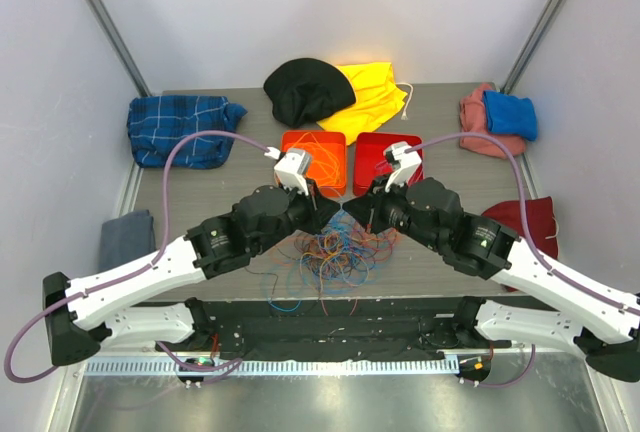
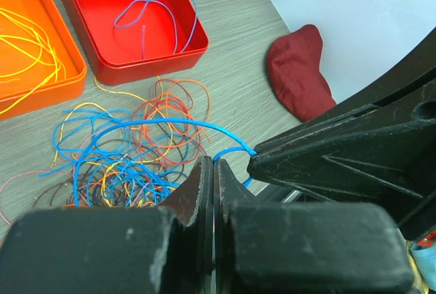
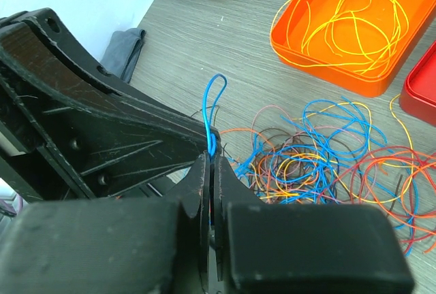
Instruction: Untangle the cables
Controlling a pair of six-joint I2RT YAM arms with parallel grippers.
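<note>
Grey worktop point(image 1: 440, 122) between white walls point(image 1: 300, 12). A tangle of coloured cables point(image 1: 330, 252) lies near its front edge. Above it the left hand point(image 2: 212, 171) and right hand point(image 3: 208, 165) meet tip to tip, each pinched shut on a blue cable point(image 3: 212, 103), probably to draw it free. Separated strands lie in the orange tray point(image 1: 300, 136) and red tray point(image 1: 368, 138) behind.

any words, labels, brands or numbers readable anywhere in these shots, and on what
None: no text can be read in any view.
The orange tray, the red tray and the blue checked cloth show no lettering, label or number.
</note>
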